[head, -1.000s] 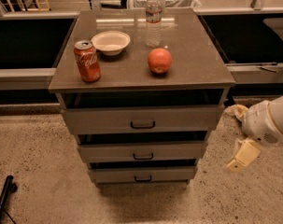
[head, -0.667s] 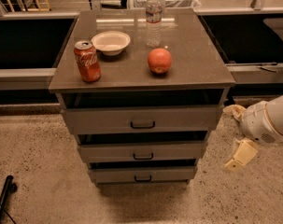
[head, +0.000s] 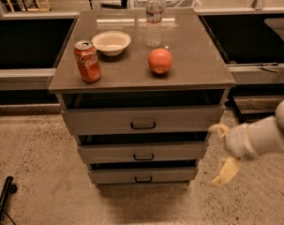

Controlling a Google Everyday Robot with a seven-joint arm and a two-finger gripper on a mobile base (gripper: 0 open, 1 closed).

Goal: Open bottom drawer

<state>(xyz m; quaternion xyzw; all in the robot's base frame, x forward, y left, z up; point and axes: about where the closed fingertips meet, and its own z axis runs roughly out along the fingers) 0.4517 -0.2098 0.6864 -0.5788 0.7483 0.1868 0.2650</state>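
The bottom drawer (head: 142,176) is the lowest of three stacked grey fronts in the cabinet, with a small black bar handle (head: 143,179). It sits closed, below the middle drawer (head: 142,152) and the wider top drawer (head: 142,120). My gripper (head: 222,151) is at the right of the cabinet, level with the middle and bottom drawers, apart from them. Its two yellowish fingers (head: 226,171) are spread apart and hold nothing.
On the cabinet top (head: 198,64) stand a red cola can (head: 87,61), a white bowl (head: 111,42), a water bottle (head: 153,18) and an orange-red fruit (head: 160,61). Dark counters flank the cabinet. A black stand foot (head: 3,198) lies on the speckled floor at lower left.
My gripper and arm have shifted slightly left, closer to the cabinet's right side. The drawers and the objects on top have not moved.
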